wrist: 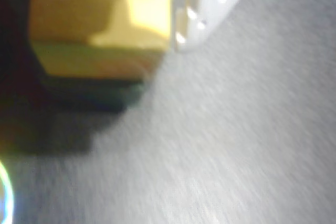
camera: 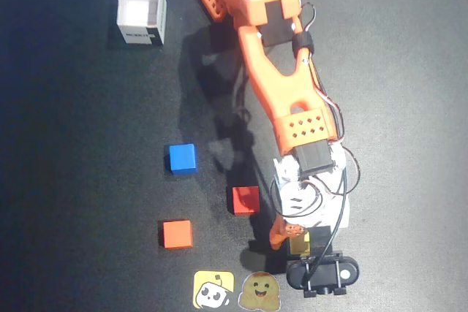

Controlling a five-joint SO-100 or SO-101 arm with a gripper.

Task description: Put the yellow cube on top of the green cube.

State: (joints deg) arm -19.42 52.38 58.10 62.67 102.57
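In the overhead view my gripper (camera: 296,242) is low at the front of the table, part open around the pale-yellow cube (camera: 298,241). In the wrist view the yellow cube (wrist: 136,9) fills the top left, pressed against the white jaw on its right, with a dark jaw on its left. The dark-green cube (wrist: 86,85) shows as a green band directly under the yellow one; the two look stacked or nearly touching. In the overhead view the green cube is hidden beneath the yellow cube and gripper.
A blue cube (camera: 182,158), a red cube (camera: 246,199) and an orange cube (camera: 177,234) lie left of the gripper. A white open box (camera: 142,11) stands at the back left. Two flat cartoon stickers (camera: 213,290) (camera: 259,291) lie at the front edge.
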